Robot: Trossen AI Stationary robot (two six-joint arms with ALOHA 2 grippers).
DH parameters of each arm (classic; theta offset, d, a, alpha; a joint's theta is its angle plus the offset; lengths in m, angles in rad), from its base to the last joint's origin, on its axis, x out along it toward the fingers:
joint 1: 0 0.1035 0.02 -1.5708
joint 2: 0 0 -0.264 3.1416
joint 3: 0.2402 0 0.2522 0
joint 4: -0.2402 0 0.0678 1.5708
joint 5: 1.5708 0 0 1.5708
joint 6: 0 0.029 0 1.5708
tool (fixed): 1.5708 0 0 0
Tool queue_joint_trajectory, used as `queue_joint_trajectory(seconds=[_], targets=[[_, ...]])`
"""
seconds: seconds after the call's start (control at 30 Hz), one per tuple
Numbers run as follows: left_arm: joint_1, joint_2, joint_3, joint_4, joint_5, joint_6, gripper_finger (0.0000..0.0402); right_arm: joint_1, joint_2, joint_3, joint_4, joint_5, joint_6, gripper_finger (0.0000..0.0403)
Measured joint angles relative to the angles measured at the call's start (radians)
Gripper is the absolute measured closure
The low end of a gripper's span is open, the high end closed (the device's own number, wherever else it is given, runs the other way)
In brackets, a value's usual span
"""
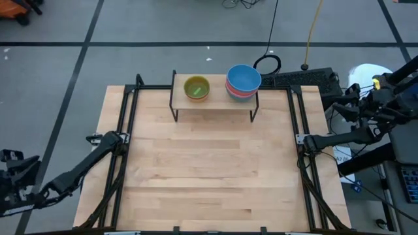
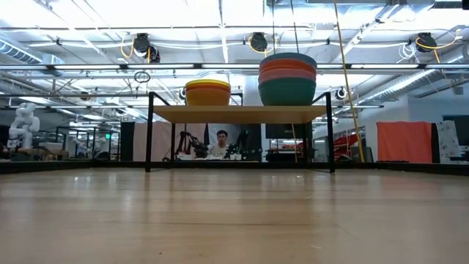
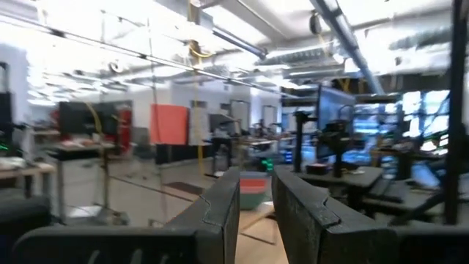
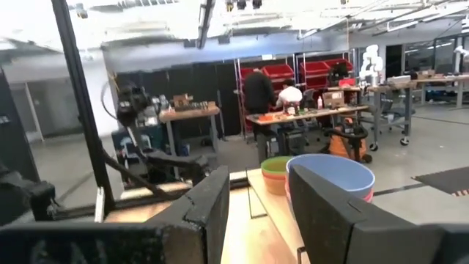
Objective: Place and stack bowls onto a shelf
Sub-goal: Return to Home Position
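The left gripper (image 3: pixel 256 182) holds nothing. Its two dark fingers (image 3: pixel 220 213) stand a narrow gap apart, and a far-off bowl stack shows through that gap. It sits off the table, well apart from the shelf (image 1: pixel 217 99), out past the near left corner of the tabletop (image 1: pixel 209 170). The left arm (image 1: pixel 78 171) stretches high, slanting outward from its base at the table's left rail.

The right gripper (image 4: pixel 258 176) is also empty, its fingers parted more widely, and it looks toward the shelf from the shelf's right side. The right arm (image 1: pixel 339 138) reaches sideways off the table's right edge.

Two stacks stand apart on the shelf. Toward its left end the green bowl (image 1: pixel 196 87) sits on top, with a yellow bowl (image 2: pixel 207 83) and an orange bowl (image 2: pixel 207 96) showing beneath. At its right end the blue bowl (image 1: pixel 243 78) tops a taller stack, with pinkish-red bowls (image 2: pixel 287 72) under it and the teal bowl (image 2: pixel 287 92) lowest, resting on the board.
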Motion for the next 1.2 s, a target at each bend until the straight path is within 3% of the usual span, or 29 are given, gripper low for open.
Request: queue_joint_trajectory(seconds=[0.4, 0.77, 1.07, 1.2], targets=[[0.095, -0.011, -0.006, 0.0, 0.08, 0.068, 0.0316, -0.002, 0.0, -0.144, 0.091, -0.001, -0.017, 0.0268], [0.194, -0.011, -0.048, 0.0, 0.111, 0.177, 0.0316, -0.002, -0.001, -0.356, 0.333, -0.004, -0.091, 0.0268], [0.23, -0.011, -0.193, 0.075, 0.111, 0.221, 0.0316, -0.002, -0.001, -0.485, 0.487, -0.004, -0.085, 0.0268], [0.244, -0.011, -0.307, 0.141, 0.198, 0.26, 0.0316, -0.002, -0.001, -0.551, 0.549, -0.005, -0.1, 0.0268]])
